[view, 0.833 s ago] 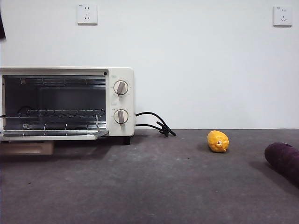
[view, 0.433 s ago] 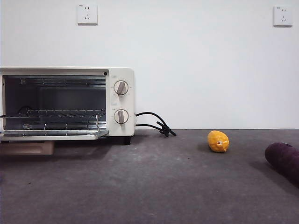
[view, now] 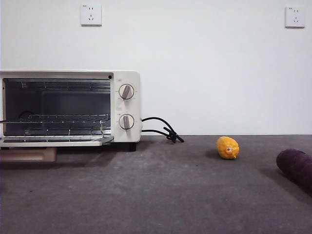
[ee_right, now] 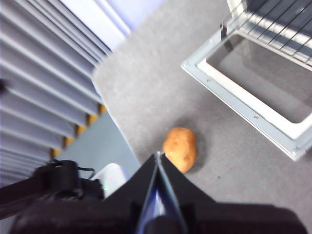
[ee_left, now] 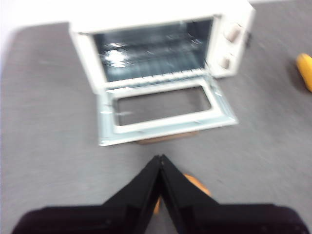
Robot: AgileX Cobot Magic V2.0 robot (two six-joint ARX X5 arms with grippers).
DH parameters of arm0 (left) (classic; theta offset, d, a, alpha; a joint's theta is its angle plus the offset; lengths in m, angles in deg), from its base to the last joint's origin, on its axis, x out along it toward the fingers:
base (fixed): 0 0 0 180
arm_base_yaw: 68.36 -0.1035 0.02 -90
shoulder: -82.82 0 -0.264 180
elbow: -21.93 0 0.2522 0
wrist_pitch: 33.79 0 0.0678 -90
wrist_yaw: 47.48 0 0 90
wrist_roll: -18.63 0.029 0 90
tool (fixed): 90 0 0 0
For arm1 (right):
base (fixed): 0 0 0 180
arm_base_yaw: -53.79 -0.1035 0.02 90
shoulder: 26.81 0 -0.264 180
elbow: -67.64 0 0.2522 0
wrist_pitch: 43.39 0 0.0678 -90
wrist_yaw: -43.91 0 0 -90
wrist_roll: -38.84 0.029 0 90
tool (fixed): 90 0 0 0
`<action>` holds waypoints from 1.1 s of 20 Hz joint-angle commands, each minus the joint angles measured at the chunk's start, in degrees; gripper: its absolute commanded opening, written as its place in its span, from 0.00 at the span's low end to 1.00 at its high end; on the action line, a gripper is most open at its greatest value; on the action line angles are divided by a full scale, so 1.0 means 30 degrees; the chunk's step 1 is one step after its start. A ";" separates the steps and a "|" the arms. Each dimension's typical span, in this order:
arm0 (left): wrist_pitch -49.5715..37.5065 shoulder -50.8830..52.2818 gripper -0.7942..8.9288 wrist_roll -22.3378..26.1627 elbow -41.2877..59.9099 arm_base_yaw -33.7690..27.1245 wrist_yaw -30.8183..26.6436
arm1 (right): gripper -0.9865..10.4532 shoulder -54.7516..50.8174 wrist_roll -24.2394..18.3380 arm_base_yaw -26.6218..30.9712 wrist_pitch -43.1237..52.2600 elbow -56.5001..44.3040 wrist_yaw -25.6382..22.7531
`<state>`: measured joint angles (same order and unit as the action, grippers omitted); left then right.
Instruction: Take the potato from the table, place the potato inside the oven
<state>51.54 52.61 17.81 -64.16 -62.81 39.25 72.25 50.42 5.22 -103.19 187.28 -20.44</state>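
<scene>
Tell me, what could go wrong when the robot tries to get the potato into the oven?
1. Both the left gripper and the right gripper have their jaws shut, so either must open before grasping the smooth orange-brown oval potato.
2. The cream-white boxy oven has its door folded down flat; an arm reaching in could bump it.
3. The small yellow lemon-like fruit could be grabbed by mistake.

We see oven at left on table, door open; yellow fruit right of cord; purple vegetable at right edge.
</scene>
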 commanded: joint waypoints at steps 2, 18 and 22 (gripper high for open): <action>0.0554 0.1574 0.08 -0.1406 -0.0073 -0.0007 -0.0794 | 0.09 0.2739 -0.0597 -0.1071 -0.0168 0.2215 -0.1020; 0.1275 0.4029 0.08 -0.3155 -0.0087 0.0007 0.2171 | 0.69 0.9275 -0.0969 -0.4605 0.0597 0.3861 -0.6076; 0.1282 0.4029 0.08 -0.3075 -0.0087 0.0007 0.2412 | 0.69 1.0316 -0.0969 -0.5071 0.1188 0.3861 -0.5850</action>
<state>55.43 64.21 8.92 -64.23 -62.81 46.40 102.00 47.99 -9.76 -99.92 198.73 -38.17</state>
